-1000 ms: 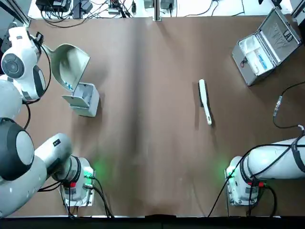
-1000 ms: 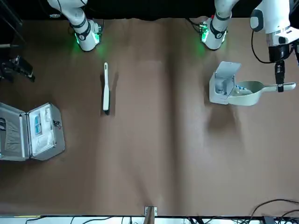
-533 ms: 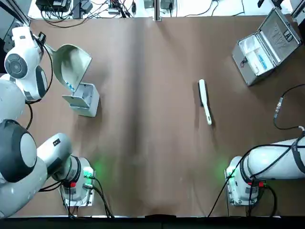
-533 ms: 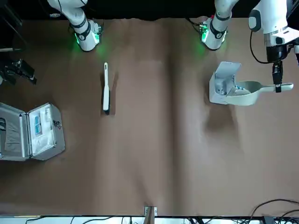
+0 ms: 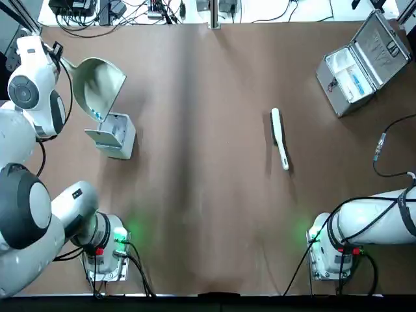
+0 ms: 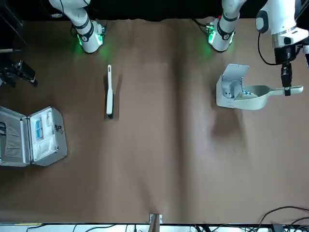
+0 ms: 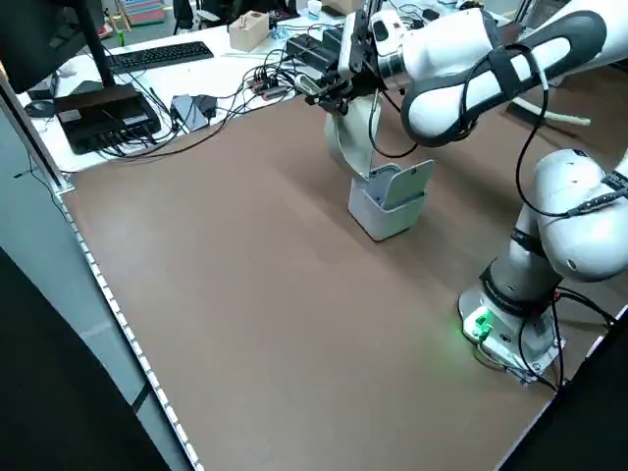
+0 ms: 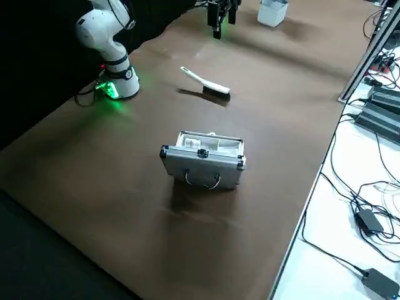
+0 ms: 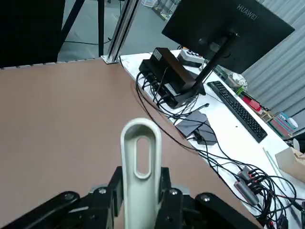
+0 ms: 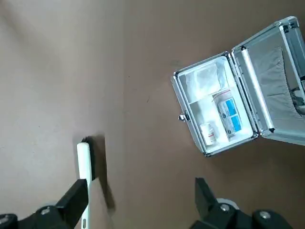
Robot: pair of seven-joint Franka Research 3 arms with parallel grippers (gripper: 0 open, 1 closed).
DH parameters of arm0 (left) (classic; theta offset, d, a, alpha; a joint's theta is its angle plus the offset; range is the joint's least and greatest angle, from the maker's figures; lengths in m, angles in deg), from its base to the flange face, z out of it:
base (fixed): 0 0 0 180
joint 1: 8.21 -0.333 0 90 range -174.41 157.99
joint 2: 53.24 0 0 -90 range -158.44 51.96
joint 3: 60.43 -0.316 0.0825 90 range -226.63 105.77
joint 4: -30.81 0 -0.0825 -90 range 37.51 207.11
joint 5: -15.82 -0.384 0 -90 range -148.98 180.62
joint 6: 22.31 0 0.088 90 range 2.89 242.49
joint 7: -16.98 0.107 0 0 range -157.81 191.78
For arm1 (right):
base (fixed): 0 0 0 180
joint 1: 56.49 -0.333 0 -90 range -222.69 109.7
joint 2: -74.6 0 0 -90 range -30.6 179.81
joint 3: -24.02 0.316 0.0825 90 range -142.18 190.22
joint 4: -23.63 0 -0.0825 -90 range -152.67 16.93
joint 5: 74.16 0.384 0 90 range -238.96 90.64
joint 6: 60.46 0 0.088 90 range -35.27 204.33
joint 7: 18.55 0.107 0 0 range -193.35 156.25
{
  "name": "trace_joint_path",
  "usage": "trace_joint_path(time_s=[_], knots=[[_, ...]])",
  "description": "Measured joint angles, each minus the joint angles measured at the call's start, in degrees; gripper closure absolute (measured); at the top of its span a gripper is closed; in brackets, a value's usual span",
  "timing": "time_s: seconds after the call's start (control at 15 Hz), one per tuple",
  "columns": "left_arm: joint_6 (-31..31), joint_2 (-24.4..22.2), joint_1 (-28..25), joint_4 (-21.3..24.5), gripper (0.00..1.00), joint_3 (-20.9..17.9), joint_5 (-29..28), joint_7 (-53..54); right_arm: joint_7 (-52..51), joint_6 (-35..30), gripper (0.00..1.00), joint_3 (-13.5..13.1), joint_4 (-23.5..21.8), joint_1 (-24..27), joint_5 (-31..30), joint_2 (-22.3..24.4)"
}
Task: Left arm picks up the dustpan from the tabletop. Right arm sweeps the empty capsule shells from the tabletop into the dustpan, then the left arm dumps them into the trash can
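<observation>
Brown and matte, the large flat tabletop is lying beneath my two black grippers. The hinged silver metal case is standing open at two o'clock. At three o'clock my right gripper is hovering, fingers spread. At ten, my left gripper is pinching the short handle of the cream-white plastic dustpan, its lip meeting the open light grey boxy trash can. The slim white brush is lying towards three. Tiny whitish-blue capsule shells are resting near the dustpan's lip.

brown tabletop, cream-white dustpan
</observation>
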Motion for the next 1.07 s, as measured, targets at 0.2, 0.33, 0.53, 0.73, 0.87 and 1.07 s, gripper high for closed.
trace_joint_path(time_s=[0.2,0.33,0.53,0.73,0.87,1.07], knots=[[1.0,-0.6,-0.7,0.6,0.67,0.1,0.0,0.0,0.0,0.1,0.01,0.0,0.0,0.0,0.0,0.0],[1.8,-0.7,-1.2,0.8,0.67,0.2,0.0,0.0,0.0,0.2,0.01,0.0,0.0,0.0,0.0,0.0],[2.0,-0.7,-2.1,0.8,0.67,1.2,0.0,-0.1,0.0,0.2,0.01,0.0,0.0,0.0,0.0,0.0],[2.0,-0.7,-2.6,0.8,0.67,2.1,0.0,-0.1,0.0,0.2,0.01,0.0,0.0,0.0,0.0,0.0],[2.0,-0.7,-2.8,0.9,0.67,2.7,0.0,-0.1,0.0,0.2,0.01,0.0,0.0,0.0,0.0,0.0],[2.0,-0.7,-3.0,0.9,0.67,4.4,0.0,-0.1,0.0,0.2,0.01,0.0,0.0,0.0,0.0,0.0]])
